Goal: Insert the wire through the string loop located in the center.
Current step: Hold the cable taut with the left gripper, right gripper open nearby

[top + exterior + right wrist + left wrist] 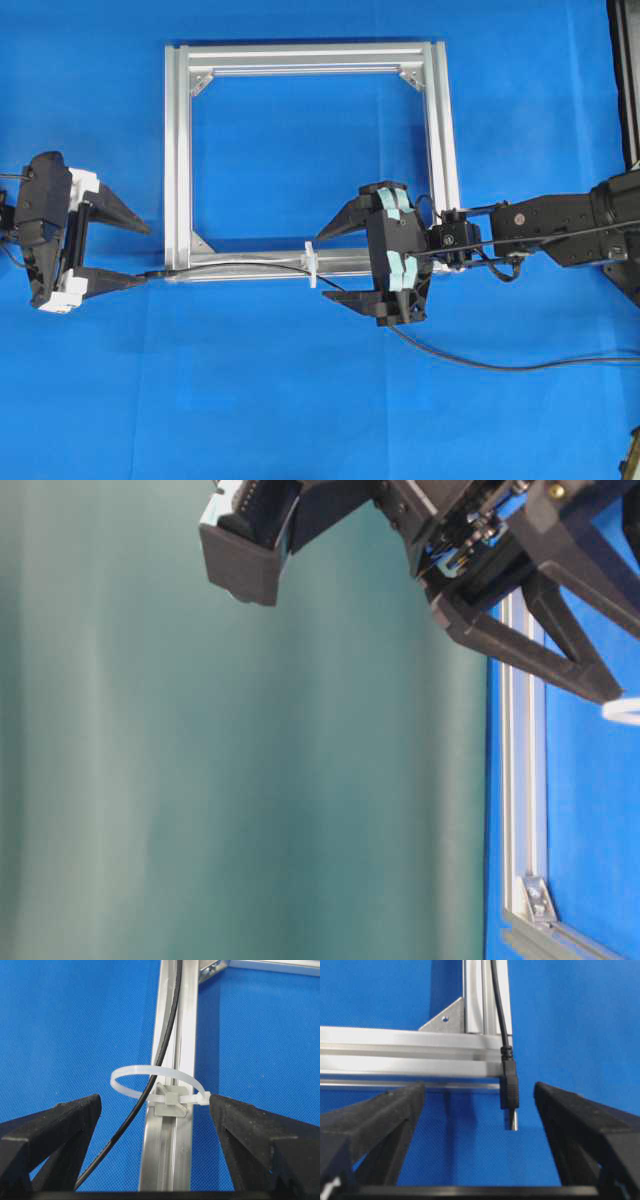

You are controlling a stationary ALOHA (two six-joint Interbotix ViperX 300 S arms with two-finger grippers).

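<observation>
The wire is a thin black cable. It comes from the lower right, passes under my right gripper and lies along the frame's near bar. It runs through the white string loop, as the right wrist view shows: the wire passes inside the loop. Its plug tip lies just past the frame's corner, between the fingers of my left gripper and apart from both. My left gripper is open. My right gripper is open, one finger on each side of the loop.
The silver rectangular frame lies flat on the blue cloth, with triangular brackets in its corners. The table-level view shows the frame's bar beside a green backdrop. The wire's slack trails toward the right edge.
</observation>
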